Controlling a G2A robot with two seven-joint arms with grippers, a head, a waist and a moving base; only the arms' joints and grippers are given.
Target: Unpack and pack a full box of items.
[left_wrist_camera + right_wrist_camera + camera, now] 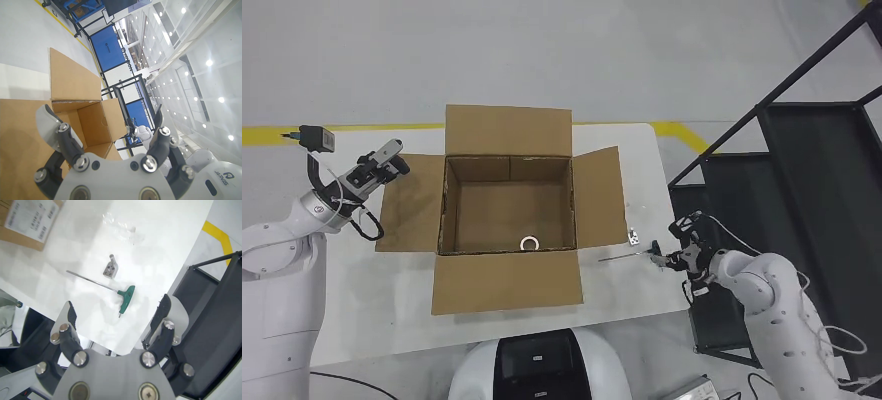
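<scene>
Hovering on the left, my left gripper [102, 113] hangs with its jaws apart and empty by the outer edge of the left flap of the cardboard box [507, 285]. The box stands open in the middle of the white table [642, 150], all four flaps spread, with a small white ring [530, 242] lying on its floor by the near wall. Right of the box, a metal bracket [111, 269] lies just beside the shaft of a green-handled hex key [126, 296]. My right gripper [117, 305] sits close to the key's handle at the table's right edge, jaws apart, gripping nothing.
</scene>
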